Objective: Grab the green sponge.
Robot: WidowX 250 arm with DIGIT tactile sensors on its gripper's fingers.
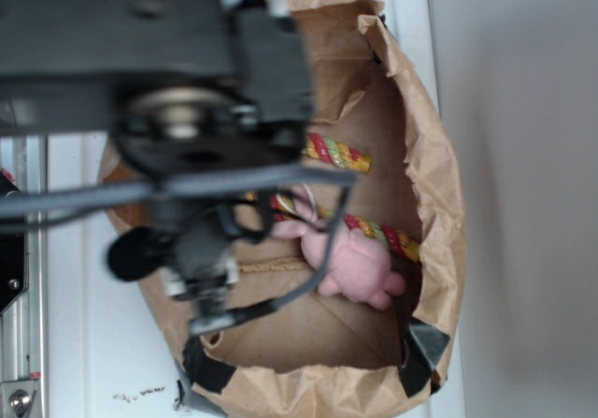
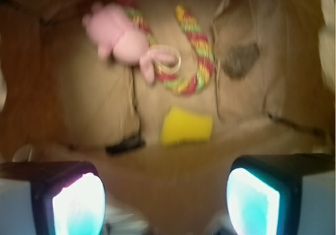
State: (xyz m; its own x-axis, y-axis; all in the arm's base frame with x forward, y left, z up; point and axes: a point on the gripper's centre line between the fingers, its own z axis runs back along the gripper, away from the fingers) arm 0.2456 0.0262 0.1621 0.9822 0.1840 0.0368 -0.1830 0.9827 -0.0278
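The gripper point(image 2: 165, 195) is held open and empty above the paper bag point(image 1: 432, 194), its jaws well apart. The green sponge point(image 2: 186, 125) lies flat on the bag floor, ahead of the jaws and roughly centred between them. A straight descent with the jaws straddling its sides is judged best. Beyond the sponge, the striped rope toy point(image 2: 195, 61) and pink plush point(image 2: 118, 32) should be avoided; the bag walls leave little lateral room.

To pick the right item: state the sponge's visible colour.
Yellow; the green sponge shows best in the wrist view.
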